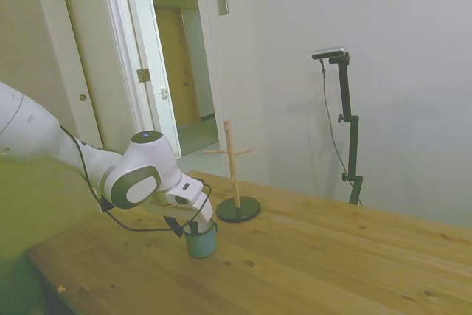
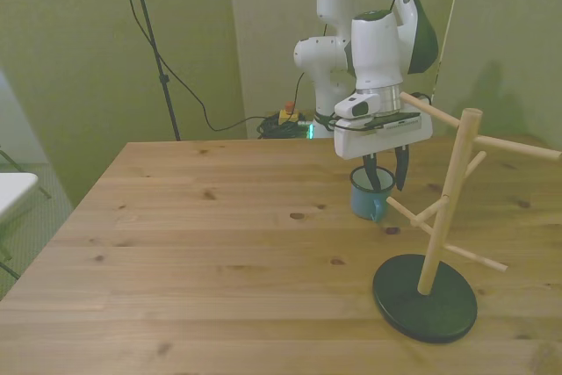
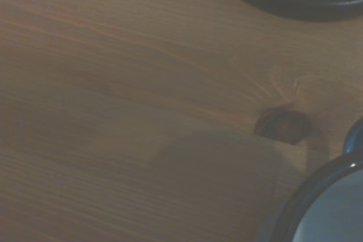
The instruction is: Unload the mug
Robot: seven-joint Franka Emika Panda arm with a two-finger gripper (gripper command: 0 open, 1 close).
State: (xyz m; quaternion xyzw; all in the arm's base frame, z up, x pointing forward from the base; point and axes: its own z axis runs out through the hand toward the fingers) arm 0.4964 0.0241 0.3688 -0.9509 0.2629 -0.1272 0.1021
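Observation:
The pale teal mug [image 2: 367, 199] stands upright on the wooden table [image 2: 211, 243], close to the peg stand. In the side view the mug [image 1: 200, 241] sits right under the wrist. My gripper [image 2: 387, 173] hangs over the mug's rim, one dark finger [image 2: 372, 175] dipping inside the mug and the other outside its wall. The fingers stand apart with a gap wider than the wall, so the gripper is open. In the wrist view only an arc of the mug's dark rim [image 3: 309, 202] shows.
The wooden peg stand [image 2: 448, 191] on its black round base [image 2: 425, 296] stands just beside the mug, at the front view's right, its pegs reaching toward my gripper. The stand [image 1: 233, 175] also shows in the side view. An open doorway [image 1: 181, 71] is behind.

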